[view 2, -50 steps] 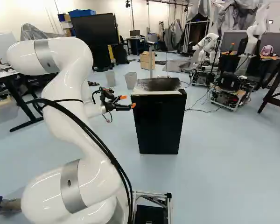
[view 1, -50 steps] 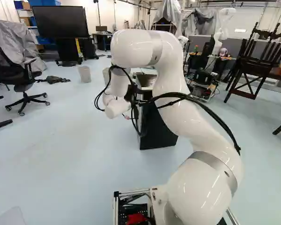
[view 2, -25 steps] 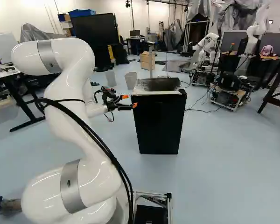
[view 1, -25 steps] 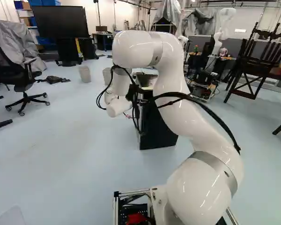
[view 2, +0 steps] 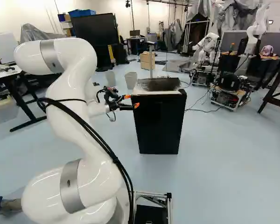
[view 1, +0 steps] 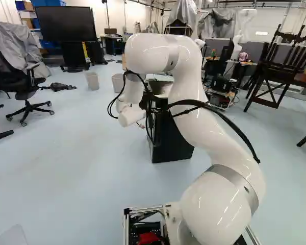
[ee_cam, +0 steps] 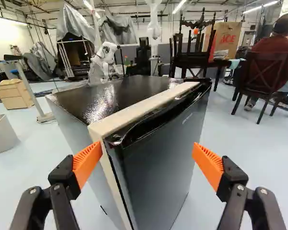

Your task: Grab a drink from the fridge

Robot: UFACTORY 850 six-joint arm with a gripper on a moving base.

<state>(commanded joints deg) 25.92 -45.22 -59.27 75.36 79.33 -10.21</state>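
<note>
The pincer (view 2: 131, 101) is left released, its orange pads (ee_cam: 88, 162) spread wide. Just ahead of it, the closed fridge (ee_cam: 158, 165) is seen, a front corner near one pad. Farther ahead, a bin (ee_cam: 1, 134), then a wooden cabinet (ee_cam: 14, 96), can be made out.

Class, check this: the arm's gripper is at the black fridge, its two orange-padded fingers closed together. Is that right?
No: the wrist view shows the two orange-padded fingers standing wide apart, not closed together. The gripper is indeed at the black fridge.
</note>
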